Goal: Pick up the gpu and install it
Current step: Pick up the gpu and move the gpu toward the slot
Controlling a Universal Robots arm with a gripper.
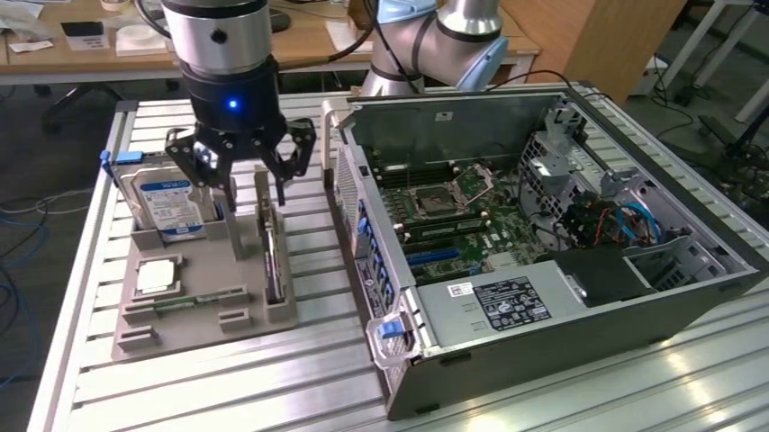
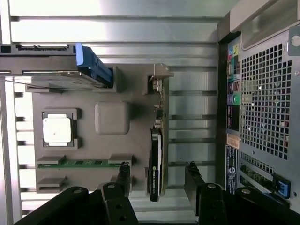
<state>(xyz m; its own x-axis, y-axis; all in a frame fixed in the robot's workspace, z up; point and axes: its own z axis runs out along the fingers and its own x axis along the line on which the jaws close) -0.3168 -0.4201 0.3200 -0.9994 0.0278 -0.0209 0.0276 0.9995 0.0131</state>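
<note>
Four parts sit in the tray point(image 1: 211, 261) on the slatted surface point(image 1: 324, 378). Starting from the exterior view's left, the drive point(image 1: 168, 202) stands upright in its slot. The chip point(image 1: 157, 277) lies flat in its pocket, with the memory stick point(image 1: 180, 303) just beside it. Then comes the gpu point(image 1: 274, 261), standing on edge in the slot along the tray's side nearest the case point(image 1: 565, 342). The case stands open on the exterior view's right, its board exposed.

The gpu is thin and narrow along its top, and the walls of its slot sit close against it, which worries me. If I came down off-centre, one finger could land on the card's top edge or on the tray rather than passing beside the card. I judge that would tip the card askew or wedge it in the slot. A grip taken too near one end could let the card swing as it rises, and a loose hold could let it slip against the slot. The case wall, near on that side, leaves little room for a wide swing.

My gripper point(image 1: 250, 193) hangs over the gpu with its jaws spread wide, holding nothing and, as far as I can tell, touching nothing. In the wrist view the dark end of the gpu point(image 2: 155, 159) runs between my fingers point(image 2: 123, 176), one on each side, with a gap to either face.
</note>
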